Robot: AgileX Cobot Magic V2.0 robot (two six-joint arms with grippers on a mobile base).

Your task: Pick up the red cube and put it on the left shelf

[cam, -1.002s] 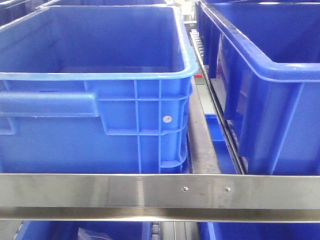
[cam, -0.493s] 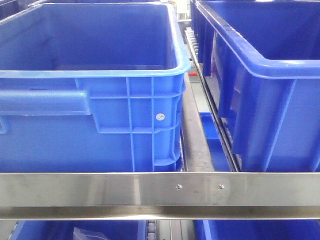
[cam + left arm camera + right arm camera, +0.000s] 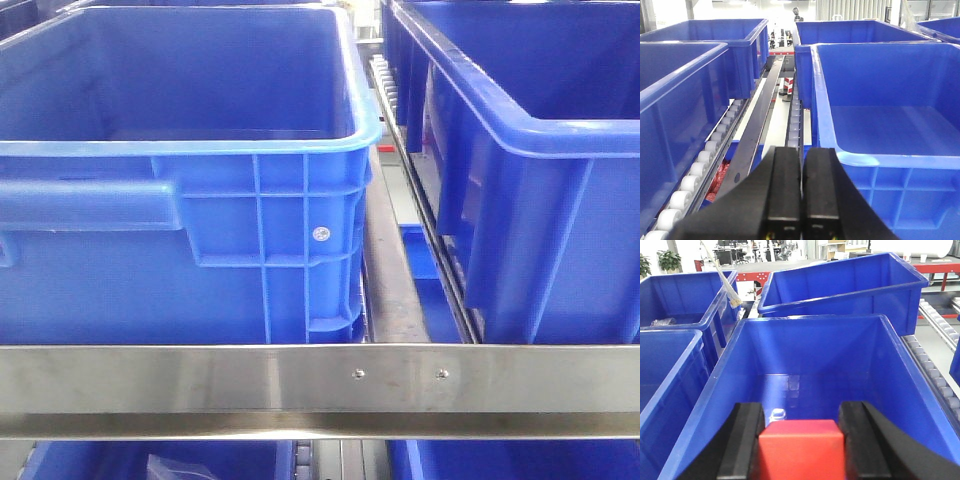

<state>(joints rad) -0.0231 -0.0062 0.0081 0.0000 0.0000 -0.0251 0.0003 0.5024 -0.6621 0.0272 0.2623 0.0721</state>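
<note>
Found the right gripper [image 3: 801, 432] clamped on the red cube [image 3: 802, 450], with one black finger [image 3: 747, 440] pressed to each side face. Found the left gripper [image 3: 801, 187] closed on nothing, pads together. Noted an open blue crate [image 3: 810, 319] directly ahead of and below the right gripper, with a small pale item [image 3: 777, 415] on its floor just beyond the cube; cannot tell what it is. Noted more crates to either side and beyond, and a roller track [image 3: 935, 375] off to that gripper's right. Confirmed from the front view that such crates sit on the left shelf [image 3: 392, 290], behind its steel front rail [image 3: 200, 380]. Judge the step in hand to be the placing: cube lifted, apparently over the shelf, not yet released. Judge the next move to call for a short descent into the crate, clear of its near rim, then parting the fingers. Recorded no long axis, the cube being equal-sided. Found it level, with one flat face toward the wrist camera and its top edge parallel to the line between the fingers; no tilt visible.
</note>
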